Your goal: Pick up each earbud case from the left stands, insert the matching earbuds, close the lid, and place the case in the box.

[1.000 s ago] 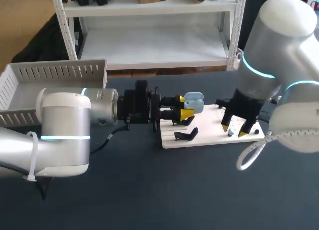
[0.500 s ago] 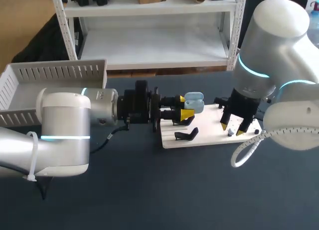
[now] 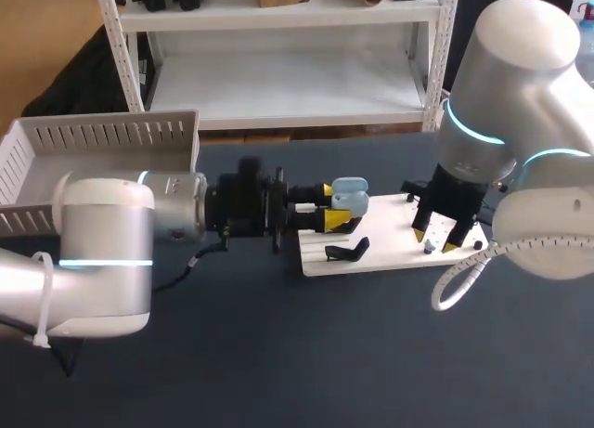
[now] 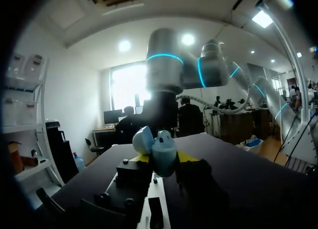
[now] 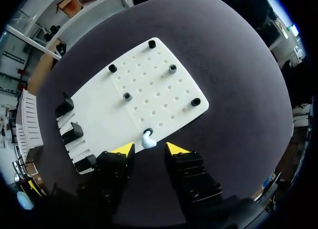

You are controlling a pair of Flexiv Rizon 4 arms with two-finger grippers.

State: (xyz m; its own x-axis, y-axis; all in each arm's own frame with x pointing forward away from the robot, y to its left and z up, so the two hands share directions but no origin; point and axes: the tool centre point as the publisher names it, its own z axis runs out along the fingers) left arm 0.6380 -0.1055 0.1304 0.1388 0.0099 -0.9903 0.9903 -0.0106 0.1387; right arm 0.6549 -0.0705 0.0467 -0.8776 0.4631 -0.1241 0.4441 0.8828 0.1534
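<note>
left pincer grips the open case at the board's edge, right pincer spread over an earbud

the left pincer (image 3: 332, 205) is clamped on the pale blue earbud case (image 3: 349, 195), lid up, held over the left edge of the white board (image 3: 390, 253) on the dark worktop (image 3: 306, 354). the right pincer (image 3: 434, 239) hangs over the board's right part, fingers wide, a white earbud (image 5: 147, 138) on the board between its yellow tips, not gripped. black stands (image 3: 347, 252) sit on the board's left part; the slotted box (image 3: 102, 131) lies well off to the board's left.
</note>
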